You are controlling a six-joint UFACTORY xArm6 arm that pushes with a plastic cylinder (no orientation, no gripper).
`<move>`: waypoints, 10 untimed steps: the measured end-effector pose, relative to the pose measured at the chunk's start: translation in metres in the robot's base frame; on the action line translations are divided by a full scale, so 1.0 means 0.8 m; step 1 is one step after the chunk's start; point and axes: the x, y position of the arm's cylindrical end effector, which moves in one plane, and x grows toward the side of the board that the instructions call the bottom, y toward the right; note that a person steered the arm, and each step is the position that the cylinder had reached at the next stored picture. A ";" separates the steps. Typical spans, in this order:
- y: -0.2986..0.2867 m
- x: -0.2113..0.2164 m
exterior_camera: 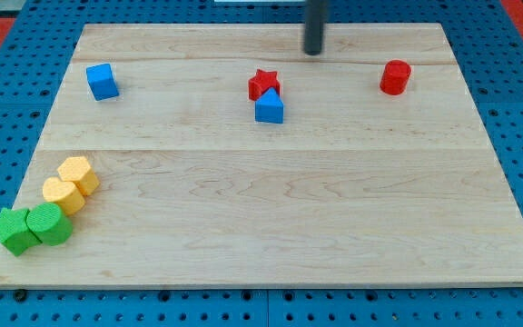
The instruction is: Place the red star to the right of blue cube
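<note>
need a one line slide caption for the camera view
My tip sits above-right of the red star, which touches a blue block; the blue cube lies far left.

Bright even light, soft shadows (slightly blurry)

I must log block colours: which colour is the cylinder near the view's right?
Red. The cylinder shows clearly in the camera view.
</note>
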 end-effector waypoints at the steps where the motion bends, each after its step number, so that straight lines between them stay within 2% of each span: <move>1: 0.011 0.059; 2: -0.049 0.111; 3: -0.145 0.111; 4: -0.207 0.061; 5: -0.231 0.028; 6: -0.287 0.011; 7: -0.294 -0.017; 9: -0.336 0.064; 10: -0.356 0.071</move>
